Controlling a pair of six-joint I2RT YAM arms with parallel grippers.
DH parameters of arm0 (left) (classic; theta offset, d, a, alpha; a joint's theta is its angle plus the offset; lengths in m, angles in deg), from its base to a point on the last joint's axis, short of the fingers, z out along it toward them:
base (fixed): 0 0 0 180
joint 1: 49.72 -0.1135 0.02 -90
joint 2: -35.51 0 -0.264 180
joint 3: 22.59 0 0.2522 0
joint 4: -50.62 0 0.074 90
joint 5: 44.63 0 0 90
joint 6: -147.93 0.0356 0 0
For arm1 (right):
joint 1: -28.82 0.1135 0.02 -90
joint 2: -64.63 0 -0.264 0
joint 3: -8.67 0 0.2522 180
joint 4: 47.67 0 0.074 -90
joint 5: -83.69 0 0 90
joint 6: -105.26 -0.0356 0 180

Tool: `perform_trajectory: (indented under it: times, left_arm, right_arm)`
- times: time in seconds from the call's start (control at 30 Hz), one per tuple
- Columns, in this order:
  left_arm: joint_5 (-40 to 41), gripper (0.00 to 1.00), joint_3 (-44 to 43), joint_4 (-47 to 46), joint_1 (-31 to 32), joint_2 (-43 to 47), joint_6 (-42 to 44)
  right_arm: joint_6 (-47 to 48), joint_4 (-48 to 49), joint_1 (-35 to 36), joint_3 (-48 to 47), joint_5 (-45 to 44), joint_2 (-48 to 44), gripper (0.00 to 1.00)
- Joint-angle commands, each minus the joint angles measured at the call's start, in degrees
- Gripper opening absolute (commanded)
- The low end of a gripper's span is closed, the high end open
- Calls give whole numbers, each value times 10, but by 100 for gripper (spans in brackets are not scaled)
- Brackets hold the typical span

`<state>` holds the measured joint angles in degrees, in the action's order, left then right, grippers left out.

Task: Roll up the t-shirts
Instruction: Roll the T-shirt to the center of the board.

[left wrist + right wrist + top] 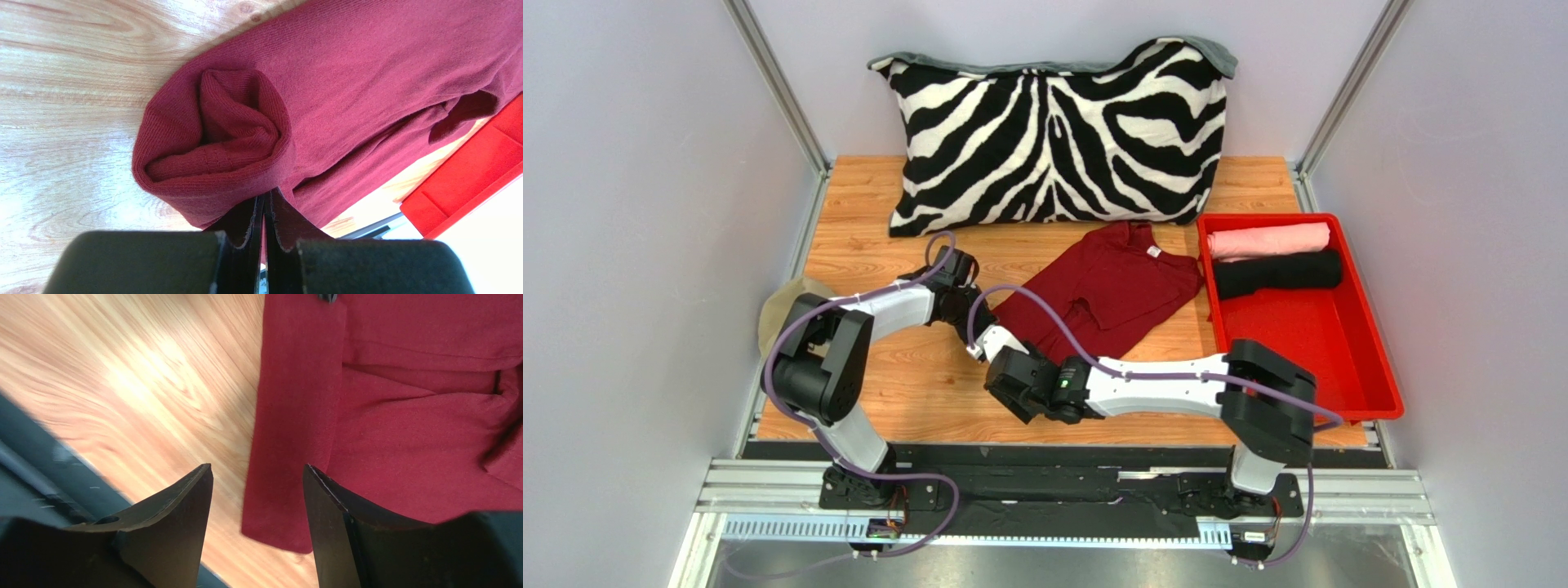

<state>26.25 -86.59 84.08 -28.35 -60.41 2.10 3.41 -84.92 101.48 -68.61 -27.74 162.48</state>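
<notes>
The maroon t-shirt point(1118, 284) lies flat mid-table, its white neck label point(1154, 252) toward the far side. Its near-left end is curled into a small roll point(212, 131). My left gripper point(267, 199) is shut on the shirt's fabric just beside that roll; in the top view it point(977, 319) sits at the shirt's near-left corner. My right gripper point(258, 468) is open and empty, low over the shirt's straight near edge point(288, 478), close to the left one point(997, 358). A rolled pink t-shirt point(1268, 239) and a rolled black t-shirt point(1277, 272) lie in the tray.
The bright red tray point(1308, 343) stands at the right. A zebra-striped pillow point(1057, 129) leans against the back wall. A beige object point(783, 312) sits at the table's left edge. Grey walls close in both sides.
</notes>
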Motion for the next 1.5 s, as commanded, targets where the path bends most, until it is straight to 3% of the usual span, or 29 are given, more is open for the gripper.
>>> perform_trajectory:
  times: [0.0,0.47,0.83,1.23,1.33,1.47]
  left_arm:
    - [25,7,-7,24,3,-15,13]
    - [26,7,-12,32,3,-15,20]
    - [31,7,-22,45,3,-16,29]
    - [30,10,-29,53,2,-16,37]
    - [29,12,-29,53,2,-16,38]
    - [26,14,-31,53,2,-15,40]
  right_arm:
    - [64,-9,10,-34,-54,24,61]
    - [82,-31,35,-49,-115,116,66]
    - [47,-56,34,-23,-150,125,66]
    - [56,21,-2,39,-74,104,52]
    - [54,41,-21,48,-35,86,51]
    - [42,71,-54,70,83,48,47]
